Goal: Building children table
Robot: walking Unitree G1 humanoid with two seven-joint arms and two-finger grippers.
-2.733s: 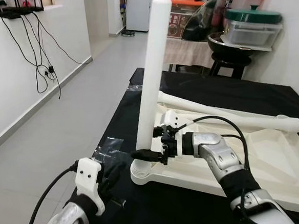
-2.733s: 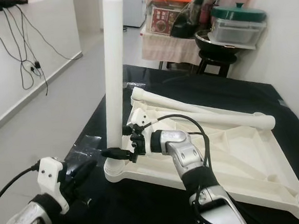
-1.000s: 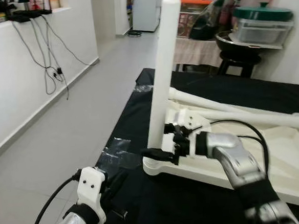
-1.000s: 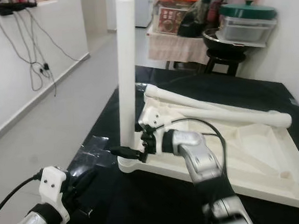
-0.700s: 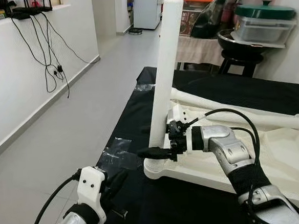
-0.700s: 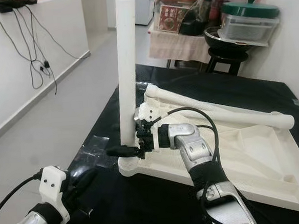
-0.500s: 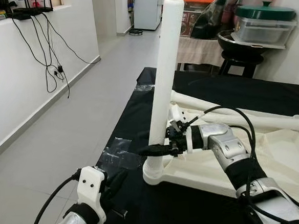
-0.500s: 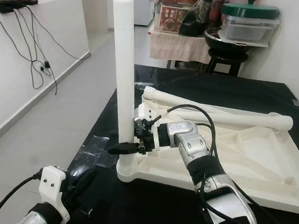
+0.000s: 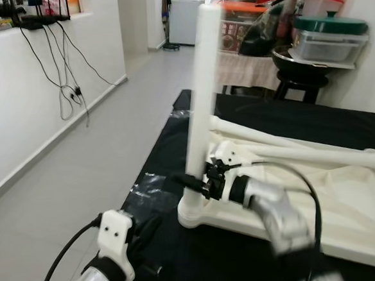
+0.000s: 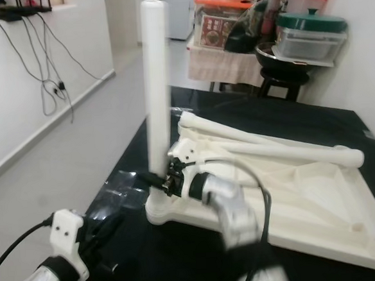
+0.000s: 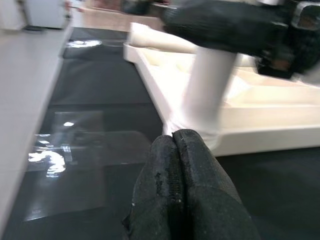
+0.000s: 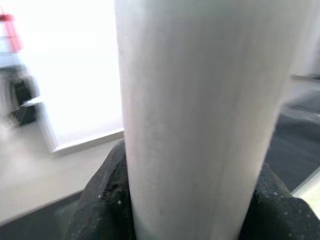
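1. Leg [image 9: 200, 94] stands upright in the corner socket [image 9: 194, 212] of the white table [image 10: 320, 195], which lies upside down on the black tabletop [image 9: 302, 116].
2. Right hand [image 9: 191, 181] is clamped on the leg low down, just above the socket; in the right wrist view a black finger [image 12: 102, 200] sits on each side of the leg.
3. Right arm [image 9: 270, 212] is blurred.
4. Left hand [image 11: 180, 150] hangs low near the tabletop's edge, its fingers pressed together with nothing between them, pointing toward the socket.
5. Two more legs [image 10: 272, 149] lie flat across the table's underside.
6. Clear tape [image 9: 149, 185] is stuck on the tabletop beside the socket.
7. Cables [image 9: 63, 65] hang down the wall on the left.
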